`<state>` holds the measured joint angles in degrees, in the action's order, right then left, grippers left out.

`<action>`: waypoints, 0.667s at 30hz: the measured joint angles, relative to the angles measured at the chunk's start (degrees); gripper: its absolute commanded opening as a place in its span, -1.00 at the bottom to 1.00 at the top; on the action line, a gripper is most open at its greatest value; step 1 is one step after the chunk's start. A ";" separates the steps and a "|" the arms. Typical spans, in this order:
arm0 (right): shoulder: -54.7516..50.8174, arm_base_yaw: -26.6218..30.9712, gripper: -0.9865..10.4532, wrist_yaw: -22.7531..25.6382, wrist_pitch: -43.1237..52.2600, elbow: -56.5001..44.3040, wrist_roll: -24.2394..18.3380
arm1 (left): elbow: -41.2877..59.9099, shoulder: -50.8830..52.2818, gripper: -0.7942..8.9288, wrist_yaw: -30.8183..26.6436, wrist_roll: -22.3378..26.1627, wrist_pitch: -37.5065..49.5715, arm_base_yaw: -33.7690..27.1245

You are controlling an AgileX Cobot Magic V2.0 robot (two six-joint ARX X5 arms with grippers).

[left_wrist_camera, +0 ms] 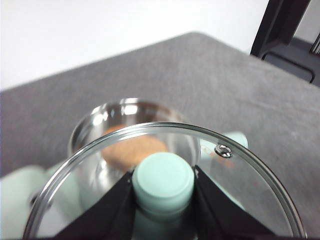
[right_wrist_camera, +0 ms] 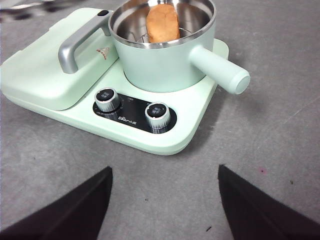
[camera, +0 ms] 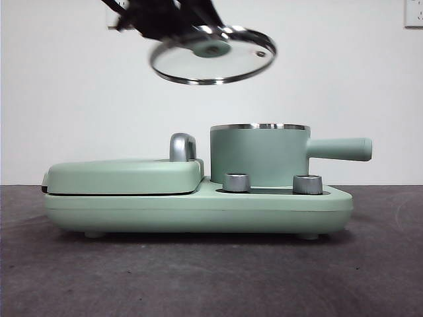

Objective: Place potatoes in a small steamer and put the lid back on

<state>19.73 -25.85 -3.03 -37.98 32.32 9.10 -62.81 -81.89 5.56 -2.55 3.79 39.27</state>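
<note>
The left gripper (left_wrist_camera: 163, 200) is clamped on the mint-green knob (left_wrist_camera: 163, 181) of the lid (camera: 213, 55), one black jaw on each side of it, and it holds the lid tilted in the air above the small steamer (camera: 259, 156), a little off toward the griddle side and well clear of the rim. The right gripper (right_wrist_camera: 165, 200) hangs back over the bare table (right_wrist_camera: 280, 150) in front of the appliance, jaws spread wide and holding nothing.

The potatoes (right_wrist_camera: 162, 22) already lie inside the pot, an orange-brown oval lump resting low, below the rim, so I judge that only the lid is left to do. To do it well, the lid wants levelling first, then centring over the opening before it comes down; a tilted disc would likely catch one edge on the steel and slide. The grip on the knob looks square, which should help keep it from swinging.

The lid is a flat glass disc, clear, bound in a shiny steel band with a small vent rivet near the edge. The pot is a plain matte green cylinder with a bright steel lining and a long straight handle (camera: 340, 149) sticking out sideways. Two knurled metal dials (right_wrist_camera: 157, 116) sit on the black panel of the base, and a chrome handle (right_wrist_camera: 80, 44) arches over the smooth griddle cover (camera: 125, 175)
</note>
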 measured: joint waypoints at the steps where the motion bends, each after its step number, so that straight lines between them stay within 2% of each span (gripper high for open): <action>1: 0.00 0.00 -0.26 0.00 0.00 0.00 0.00 | 0.00 -1.27 -0.82 0.00 0.15 2.21 0.04; 5: 0.00 0.00 -0.26 0.00 0.00 0.00 0.04 | -0.76 -6.32 -0.82 -0.04 1.33 8.00 0.02; 12: 0.00 0.00 -0.26 0.02 0.00 0.00 0.15 | -7.45 -14.80 -0.82 -0.02 4.96 9.07 0.02; 20: 0.00 0.02 -0.26 0.02 0.00 0.00 0.15 | -14.27 -21.81 -0.82 0.02 6.60 9.33 0.02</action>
<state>19.73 -25.82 -3.01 -37.98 32.32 9.26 -77.08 -103.70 5.58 4.05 13.13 39.29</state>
